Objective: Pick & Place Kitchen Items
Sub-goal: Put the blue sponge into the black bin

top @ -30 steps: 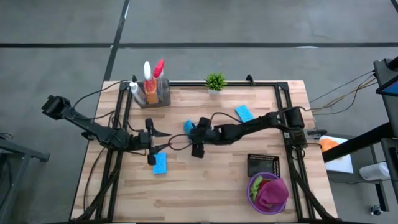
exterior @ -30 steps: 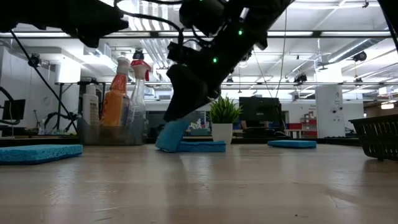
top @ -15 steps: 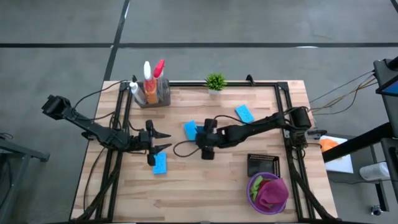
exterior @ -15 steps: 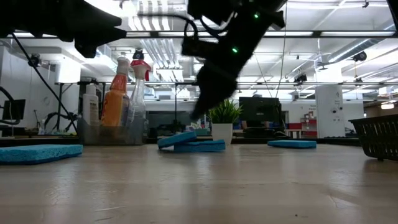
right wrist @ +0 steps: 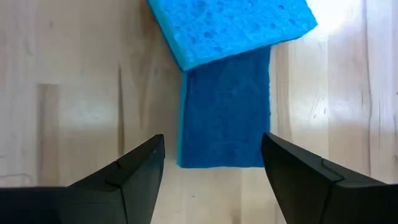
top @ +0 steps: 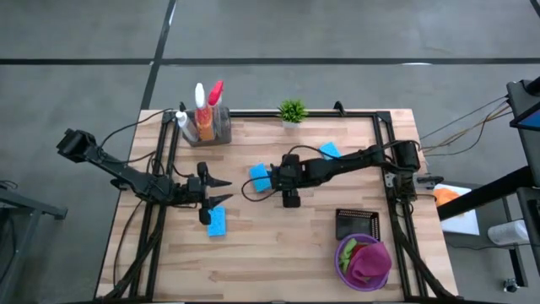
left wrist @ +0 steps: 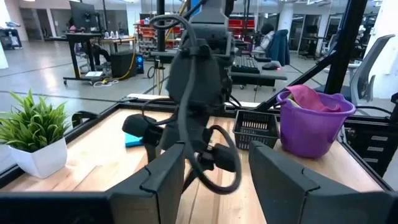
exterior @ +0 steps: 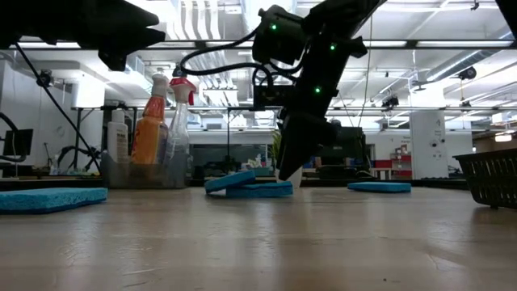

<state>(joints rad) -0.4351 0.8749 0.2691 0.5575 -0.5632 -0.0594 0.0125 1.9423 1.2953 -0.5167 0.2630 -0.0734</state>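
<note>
Two blue sponges lie stacked at the table's middle (top: 260,177). The lighter sponge (right wrist: 230,25) lies slanted, one end on the darker sponge (right wrist: 224,112), which lies flat on the wood; both also show in the low view (exterior: 242,185). My right gripper (right wrist: 211,149) hovers open just right of the pile (top: 277,181), pointing down at a slant and touching nothing. My left gripper (top: 221,191) waits open and level at the left, above and beside a third sponge (top: 217,222). A fourth sponge (top: 330,152) lies partly under my right arm.
A clear bin with spray bottles (top: 205,118) stands at the far left and a small potted plant (top: 292,110) at the far edge. A black basket (top: 357,224) and a purple bowl with cloths (top: 364,260) stand near the front right. Cables loop around the right wrist.
My right gripper has drawn back from the sponge pile toward the table's right edge and tilted, staying open. The lighter sponge, which stood steeply on one edge under the fingers, has dropped and now lies slanted across the darker one.
</note>
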